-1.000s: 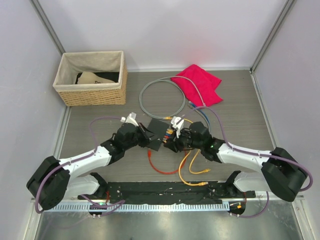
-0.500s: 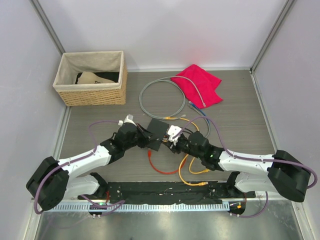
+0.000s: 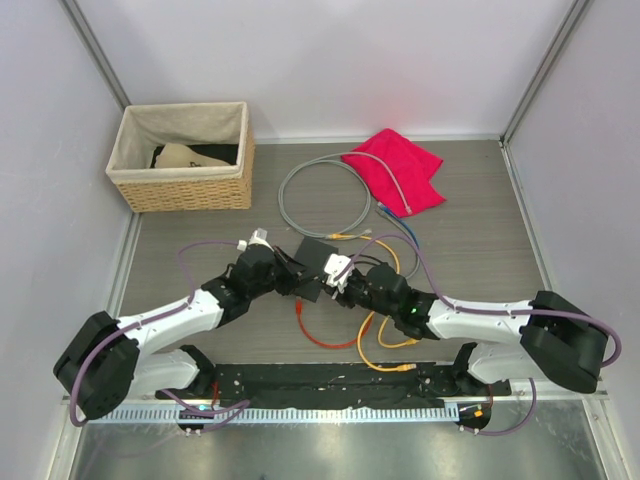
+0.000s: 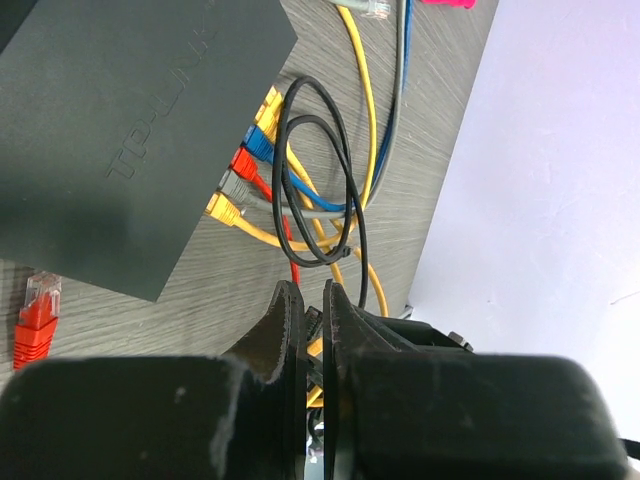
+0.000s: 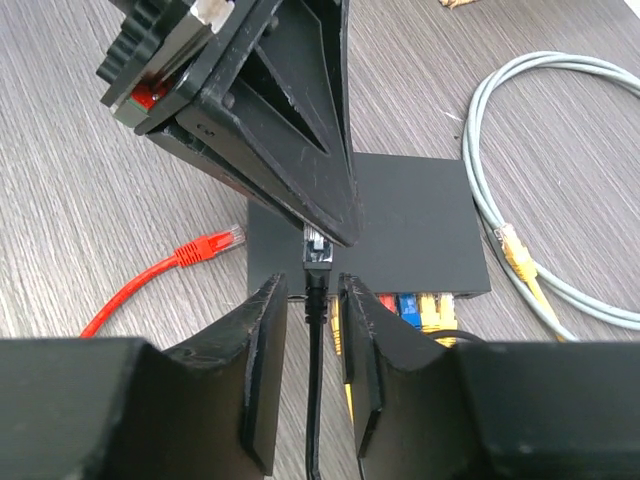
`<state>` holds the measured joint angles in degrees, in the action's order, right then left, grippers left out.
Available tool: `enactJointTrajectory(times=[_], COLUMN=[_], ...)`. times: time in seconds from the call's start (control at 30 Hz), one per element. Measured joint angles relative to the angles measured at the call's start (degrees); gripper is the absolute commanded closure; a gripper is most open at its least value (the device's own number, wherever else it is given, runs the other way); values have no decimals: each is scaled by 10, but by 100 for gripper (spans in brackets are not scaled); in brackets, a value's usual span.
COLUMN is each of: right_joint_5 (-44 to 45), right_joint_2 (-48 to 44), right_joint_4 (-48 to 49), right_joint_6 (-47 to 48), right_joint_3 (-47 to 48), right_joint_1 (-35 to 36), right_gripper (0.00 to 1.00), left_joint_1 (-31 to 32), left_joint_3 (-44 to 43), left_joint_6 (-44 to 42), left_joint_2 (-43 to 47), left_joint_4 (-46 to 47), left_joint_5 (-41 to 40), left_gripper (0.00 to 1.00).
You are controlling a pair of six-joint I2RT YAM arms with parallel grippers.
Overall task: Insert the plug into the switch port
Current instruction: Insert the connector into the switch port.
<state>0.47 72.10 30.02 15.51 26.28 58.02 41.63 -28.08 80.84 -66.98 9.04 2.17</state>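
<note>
Pinning the scene from the left, the left gripper point(image 3: 289, 277) has its fingers point(image 4: 285, 320) pressed together on the black plug's nose, their tip over the switch point(image 3: 316, 256), which sits mid-table between the two arms. The flat dark box lies at a slant, its long axis running roughly far to near and its socket edge turned right toward the right gripper point(image 3: 337, 275). Yellow, blue, red and grey plugs point(image 4: 245, 170) already sit in that row. The right fingers point(image 5: 265, 340) stand narrowly apart around the black plug point(image 5: 317, 248), not yet gripping it, its nose held in the left gripper's tip. Since a second earlier the right arm has swung nearer and flatter and its gripper has shifted left; the left arm has barely moved.
</note>
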Motion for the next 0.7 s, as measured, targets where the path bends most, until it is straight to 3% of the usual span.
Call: enactJointTrajectory(times=[0.33,0.47,0.5,0.63,0.7], right_joint_5=[9,12,12,12,12], right_joint_2=[29,30,30,30,30], right_joint_4=[3,3,3,-11,-31], right_joint_6=[8,10,10,9,8], right_joint_3=[5,6,6,13,25], right_joint_1=[0,0,0,0,0], right_gripper=[82,99,99,99,99], left_joint_1=[0,0,0,0,-1], left_joint_3=[-2,-2,-2,-4,-12], left_joint_6=[0,0,0,-7,-29], left_joint_2=[0,0,0,0,0], left_joint_4=[-3,-5,-5,-10,-25], left_joint_5=[1,1,1,-1,-2], left_gripper=[100,96,93,60,52])
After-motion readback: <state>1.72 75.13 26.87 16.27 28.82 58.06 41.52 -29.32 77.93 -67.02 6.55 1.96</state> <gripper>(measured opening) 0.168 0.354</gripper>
